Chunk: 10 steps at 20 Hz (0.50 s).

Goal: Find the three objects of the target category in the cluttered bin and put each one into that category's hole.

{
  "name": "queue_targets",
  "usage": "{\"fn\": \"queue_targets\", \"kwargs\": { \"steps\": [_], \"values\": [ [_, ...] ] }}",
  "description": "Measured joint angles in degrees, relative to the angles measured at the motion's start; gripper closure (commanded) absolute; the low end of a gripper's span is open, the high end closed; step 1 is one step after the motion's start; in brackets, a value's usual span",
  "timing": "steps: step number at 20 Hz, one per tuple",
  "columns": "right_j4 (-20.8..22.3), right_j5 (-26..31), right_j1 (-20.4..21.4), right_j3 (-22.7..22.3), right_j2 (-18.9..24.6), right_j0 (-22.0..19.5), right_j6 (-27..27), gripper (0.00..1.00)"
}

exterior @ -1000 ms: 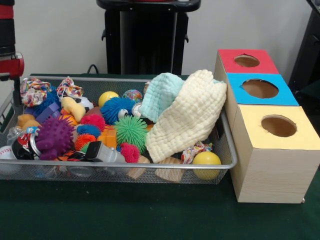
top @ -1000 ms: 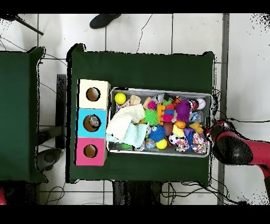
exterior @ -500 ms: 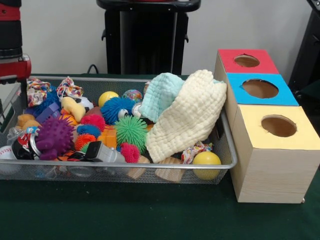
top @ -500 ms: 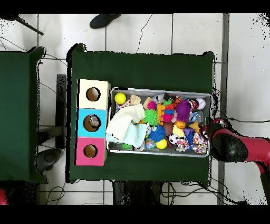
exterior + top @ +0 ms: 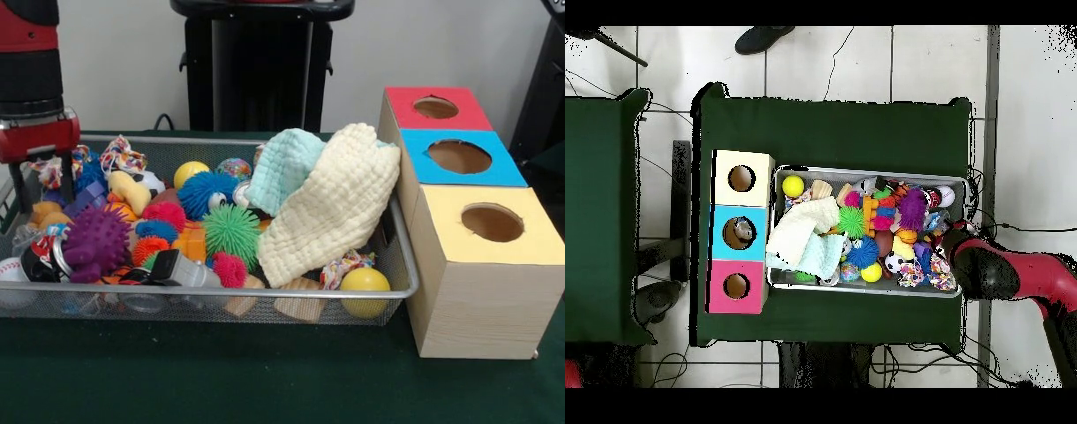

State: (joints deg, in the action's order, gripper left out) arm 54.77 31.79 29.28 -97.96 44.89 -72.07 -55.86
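A wire mesh bin [image 5: 221, 296] holds a heap of toys: a green spiky ball [image 5: 231, 230], a blue one [image 5: 205, 192], a purple one [image 5: 95, 243], yellow balls [image 5: 365, 283], knotted rope toys [image 5: 122, 157] and wooden blocks [image 5: 300, 305]. A cream cloth [image 5: 331, 208] and a mint cloth [image 5: 282, 168] drape over the bin's right end. My gripper [image 5: 41, 187] hangs open over the bin's left end, just above the toys and holding nothing. In the overhead view the red arm [image 5: 1005, 275] covers the bin's [image 5: 865, 170] right end and hides the gripper.
A wooden box beside the bin has a red-topped hole [image 5: 435, 107], a blue-topped hole [image 5: 459, 156] and a yellow-topped hole [image 5: 492, 223]. From above, something small lies inside the blue hole [image 5: 739, 232]. A baseball [image 5: 11, 269] rests in the bin's front left corner.
The arm has moved from outside the bin's end to over it, rightward in the front view. The toys and cloths have not shifted.
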Motion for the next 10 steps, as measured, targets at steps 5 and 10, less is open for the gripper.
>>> {"fn": "queue_targets", "kwargs": {
  "steps": [5, 10],
  "values": [
    [0.00, 0.00, -0.90, 0.15, -0.01, 0.07, 0.00, 0.00],
    [0.00, 0.00, -1.78, 0.87, -0.01, 0.07, 0.00, 0.00]
  ]
}}
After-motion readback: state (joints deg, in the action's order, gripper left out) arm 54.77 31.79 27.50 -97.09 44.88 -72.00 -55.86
